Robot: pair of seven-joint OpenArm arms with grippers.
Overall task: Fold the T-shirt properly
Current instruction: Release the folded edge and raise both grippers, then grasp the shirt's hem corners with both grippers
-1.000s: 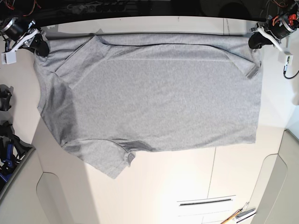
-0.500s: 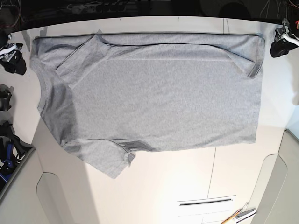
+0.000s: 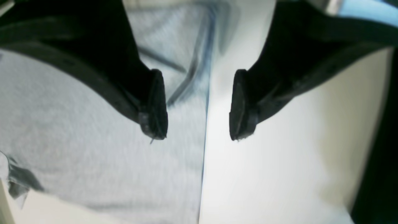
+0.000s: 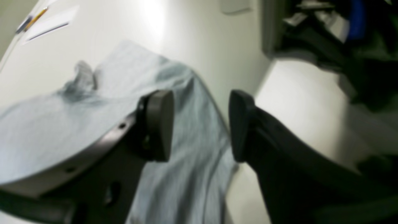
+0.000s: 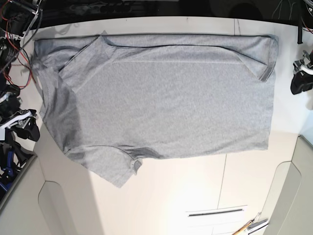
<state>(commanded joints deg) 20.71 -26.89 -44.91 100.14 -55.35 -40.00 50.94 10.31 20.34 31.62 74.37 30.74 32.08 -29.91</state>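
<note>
The light grey T-shirt (image 5: 161,98) lies spread on the white table (image 5: 195,186), plain side up, collar to the left and hem to the right. One sleeve (image 5: 115,166) points to the near edge. The far part is folded over along the top. My left gripper (image 5: 298,83) is open and empty just off the hem's right edge. In the left wrist view, its jaws (image 3: 197,133) straddle the shirt's edge (image 3: 77,124). My right gripper (image 5: 27,128) is open and empty left of the collar. It hovers over the shirt's edge in the right wrist view (image 4: 200,127).
A white sheet (image 5: 217,213) and a pencil (image 5: 247,226) lie near the front edge. Dark gear and cables (image 5: 7,156) crowd the left side. The table's far edge runs just behind the shirt.
Both grippers have let go of the shirt's far corners, opened and moved toward the near side along its left and right edges. The far edge now lies flat.
</note>
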